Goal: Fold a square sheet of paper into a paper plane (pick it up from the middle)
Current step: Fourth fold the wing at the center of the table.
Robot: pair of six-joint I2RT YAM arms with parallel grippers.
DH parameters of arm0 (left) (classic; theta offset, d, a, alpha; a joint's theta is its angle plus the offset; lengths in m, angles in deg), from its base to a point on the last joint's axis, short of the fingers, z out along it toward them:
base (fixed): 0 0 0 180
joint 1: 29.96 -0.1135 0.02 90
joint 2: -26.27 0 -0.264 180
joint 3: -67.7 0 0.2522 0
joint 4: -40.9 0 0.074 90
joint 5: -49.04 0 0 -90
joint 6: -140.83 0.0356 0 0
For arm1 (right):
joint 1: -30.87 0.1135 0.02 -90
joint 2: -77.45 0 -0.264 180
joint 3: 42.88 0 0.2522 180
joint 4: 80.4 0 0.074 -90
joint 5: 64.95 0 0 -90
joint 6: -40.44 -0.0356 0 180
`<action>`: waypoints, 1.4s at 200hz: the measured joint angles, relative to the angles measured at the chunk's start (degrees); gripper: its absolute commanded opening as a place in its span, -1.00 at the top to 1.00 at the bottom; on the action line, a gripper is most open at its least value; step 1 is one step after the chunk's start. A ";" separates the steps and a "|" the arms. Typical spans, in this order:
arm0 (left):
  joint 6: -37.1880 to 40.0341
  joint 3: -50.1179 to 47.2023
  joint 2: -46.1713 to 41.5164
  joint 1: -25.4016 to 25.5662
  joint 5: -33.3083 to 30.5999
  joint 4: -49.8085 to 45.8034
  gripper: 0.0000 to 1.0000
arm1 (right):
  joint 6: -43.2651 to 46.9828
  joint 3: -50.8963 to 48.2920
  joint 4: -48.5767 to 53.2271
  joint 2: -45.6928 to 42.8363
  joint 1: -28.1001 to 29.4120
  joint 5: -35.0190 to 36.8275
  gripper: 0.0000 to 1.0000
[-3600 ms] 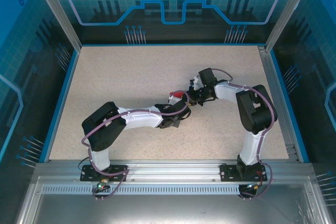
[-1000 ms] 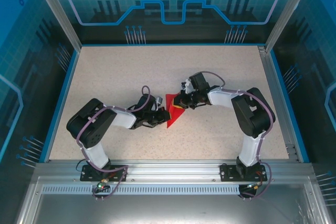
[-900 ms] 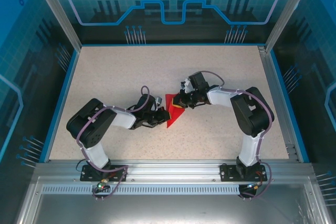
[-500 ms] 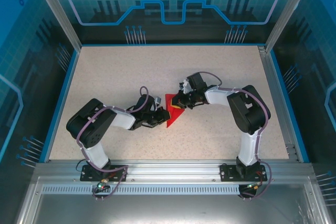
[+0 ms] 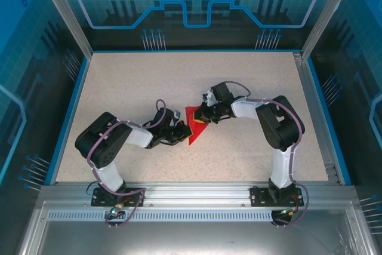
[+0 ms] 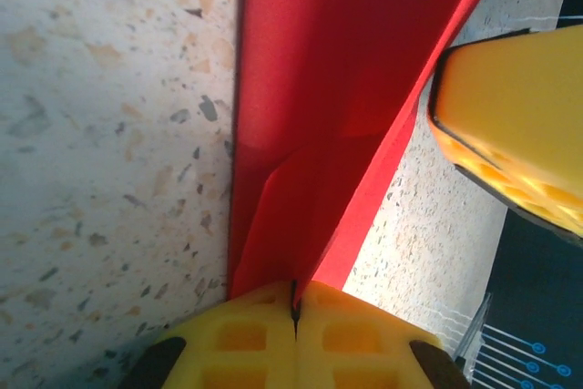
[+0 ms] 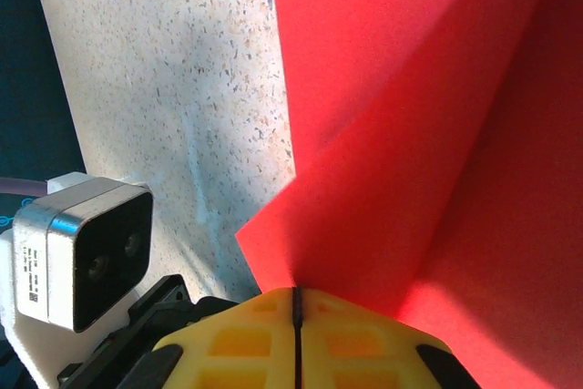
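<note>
We've got the half-folded red paper (image 5: 194, 125) in the middle of the table (image 5: 119, 88), well clear of every edge. Left gripper (image 5: 184, 134) and right gripper (image 5: 202, 117) each pinch an opposite end, probably to hold the crease steady.

Top camera looks steeply down from above and behind the arm bases (image 5: 117, 196), far enough to take in the whole table (image 5: 119, 88). Each wrist camera peers forward over its own jaws, very close, at the folded red paper (image 6: 310, 88) just ahead, which all three views share.
</note>
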 measured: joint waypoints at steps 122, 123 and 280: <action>-0.15 -0.63 0.26 -0.20 0.37 1.70 1.00 | 1.09 -2.10 3.41 -3.39 -1.57 5.29 0.93; -0.13 -0.63 0.26 -0.20 0.37 1.68 1.00 | 1.09 -2.10 3.43 -3.37 -1.57 5.31 0.93; 6.88 0.28 -1.81 -0.68 2.12 -4.00 1.00 | -0.39 -7.52 4.31 -5.70 -0.70 12.66 0.89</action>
